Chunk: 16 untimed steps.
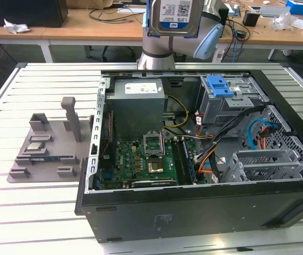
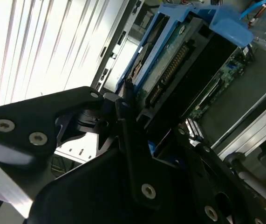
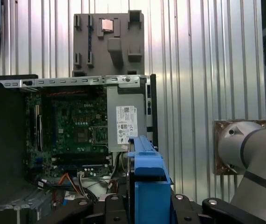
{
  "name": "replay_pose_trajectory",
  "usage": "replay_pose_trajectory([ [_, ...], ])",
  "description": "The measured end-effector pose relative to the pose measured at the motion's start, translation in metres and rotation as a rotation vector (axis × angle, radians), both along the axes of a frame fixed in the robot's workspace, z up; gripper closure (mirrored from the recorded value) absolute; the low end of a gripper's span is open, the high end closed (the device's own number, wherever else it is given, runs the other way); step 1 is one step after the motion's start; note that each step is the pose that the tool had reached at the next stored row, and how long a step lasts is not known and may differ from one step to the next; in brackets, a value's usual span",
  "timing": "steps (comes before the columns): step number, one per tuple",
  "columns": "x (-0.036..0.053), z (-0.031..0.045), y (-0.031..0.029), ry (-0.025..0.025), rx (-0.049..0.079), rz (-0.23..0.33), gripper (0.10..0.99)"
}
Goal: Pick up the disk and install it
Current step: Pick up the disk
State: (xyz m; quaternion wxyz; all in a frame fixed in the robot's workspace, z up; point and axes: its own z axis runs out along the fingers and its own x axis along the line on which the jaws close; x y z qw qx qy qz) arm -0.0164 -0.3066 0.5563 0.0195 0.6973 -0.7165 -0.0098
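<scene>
Disk [image 1: 173,16]: silver hard drive with a white-and-blue label in a blue plastic carrier bracket. It is held aloft over the far edge of the open computer case [image 1: 193,212], label turned toward the exterior view, touching nothing inside.

Gripper [image 3: 145,204]: clenched on the disk, with black fingers [image 2: 123,116] pressed to the two sides of the blue carrier in both wrist views.

Arm [image 1: 156,56]: rises from the desk [image 1: 34,212] just beyond the far side of the case.

Drive bay [image 1: 223,98]: grey metal with a blue handle, in the far corner of the case toward the exterior view's right, well below the disk.

Power supply [image 1: 138,103]: large grey box at the far side, left of the bay in the exterior view.

Motherboard [image 1: 140,159]: green, on the case floor nearer the camera.

Fixture tray [image 1: 45,149]: grey moulded holder on the desk outside the case, at the exterior view's left.

Step in hand, as judged: the pick-up is done and the disk is in carry; it is not yet installed.

Next move, as judged: calls for the carrier to be squared to the bay's opening and kept clear of the loose cables [image 1: 215,143] beside it
</scene>
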Motion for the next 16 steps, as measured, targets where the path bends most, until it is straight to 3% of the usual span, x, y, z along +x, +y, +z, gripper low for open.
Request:
replay_pose_trajectory([
  [5,0.0275,-0.0001,0.0001,0.0021,0.000,0.000,0.722],
  [11,0.0289,0.0000,0.0000,0.0022,0.004,0.000,0.722],
  [12,0.0289,0.0001,-0.0005,0.0023,0.022,0.000,0.722],
  [13,0.0289,0.0000,-0.0020,0.0022,0.049,0.000,0.722],
  [14,0.0289,0.0000,-0.0051,0.0022,0.088,0.000,0.722],
  [15,0.0289,-0.0004,-0.0084,0.0022,0.101,0.000,0.722],
  [16,0.0289,-0.0009,-0.0105,0.0021,0.102,0.000,0.722],
])
